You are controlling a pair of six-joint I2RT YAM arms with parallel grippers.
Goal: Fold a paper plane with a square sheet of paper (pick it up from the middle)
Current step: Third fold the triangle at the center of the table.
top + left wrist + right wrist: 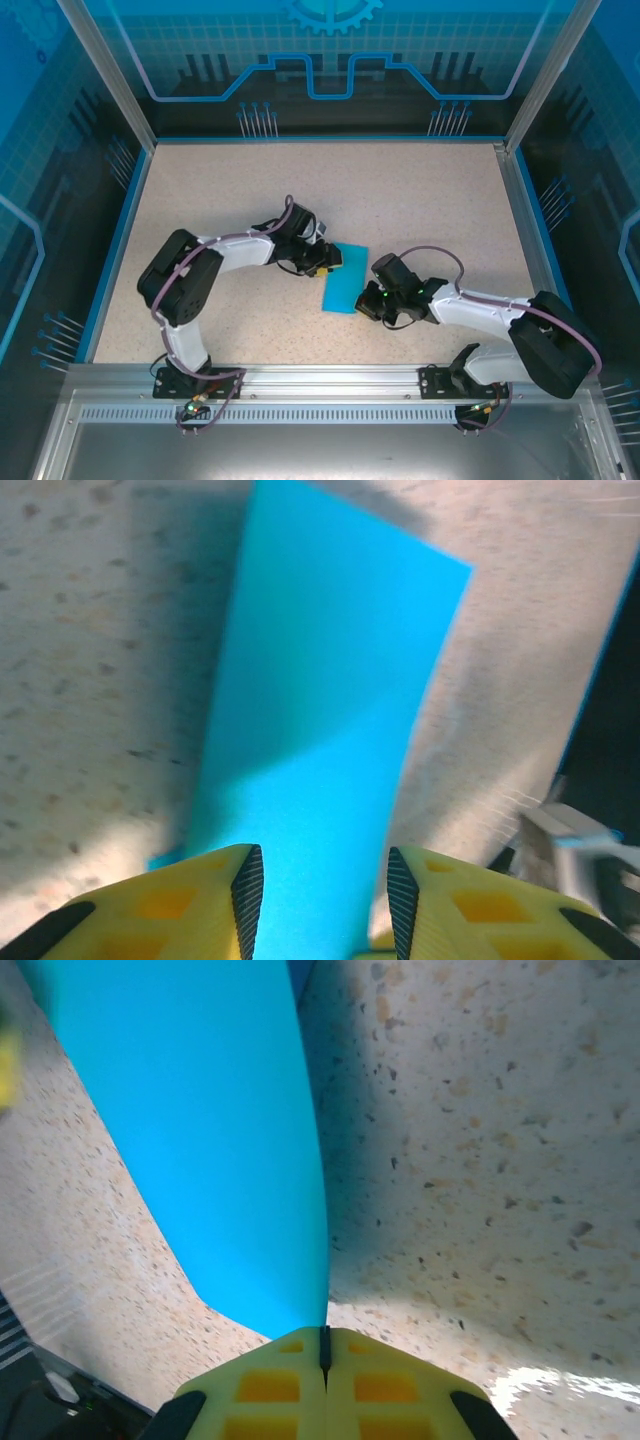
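The square sheet of paper [345,277] is teal-blue and shows as a tall narrow strip between the two grippers at mid-table. My right gripper [366,298] is at its lower right edge; in the right wrist view its yellow jaws [325,1345] are pressed together on the paper's edge [200,1130], and the sheet curves up and away from them. My left gripper [335,257] is at the paper's upper left edge. Its fingers [325,900] stand apart over the paper [330,680], which runs between the pads and partly under the left finger.
The speckled beige tabletop [300,190] is ringed by a blue border and metal frame posts [110,80]. An aluminium rail [320,375] carrying both arm bases runs along the near edge. Transparent blue panels wall in the back and sides.
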